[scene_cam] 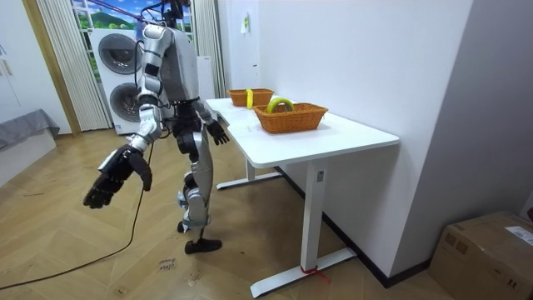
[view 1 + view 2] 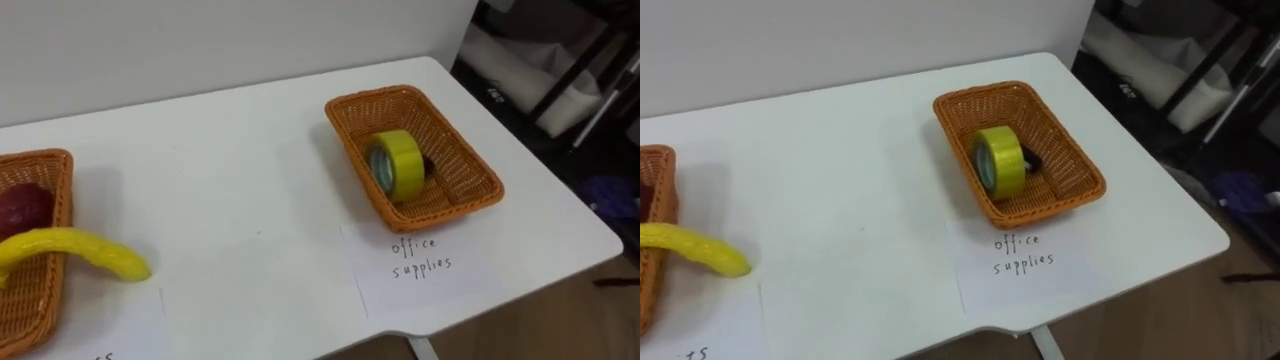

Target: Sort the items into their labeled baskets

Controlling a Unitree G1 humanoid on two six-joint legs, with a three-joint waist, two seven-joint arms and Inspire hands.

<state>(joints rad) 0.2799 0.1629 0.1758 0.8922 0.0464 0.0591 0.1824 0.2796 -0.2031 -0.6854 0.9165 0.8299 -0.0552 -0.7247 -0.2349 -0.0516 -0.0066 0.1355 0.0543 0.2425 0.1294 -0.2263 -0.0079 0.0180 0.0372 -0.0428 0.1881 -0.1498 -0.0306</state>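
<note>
On the white table (image 2: 240, 170) stand two wicker baskets. The right basket (image 2: 345, 140) holds a yellow tape roll (image 2: 398, 163) on its edge, with a small dark thing (image 2: 426, 165) behind it. At the left edge, the left basket (image 2: 66, 190) holds a dark red fruit (image 2: 22, 208). A yellow banana (image 2: 90, 250) lies across its rim, with its tip on the table. In the room view I stand at the table's long side. My right hand (image 1: 117, 175) hangs low and away from the table, empty. My left hand (image 1: 218, 129) hangs by the table edge, fingers spread.
A paper label (image 2: 425, 262) lies in front of the right basket, another by the left one. The table's right edge drops to a wooden floor with dark furniture (image 2: 560, 70) beyond. A cardboard box (image 1: 487, 250) and washing machines (image 1: 117, 58) stand in the room.
</note>
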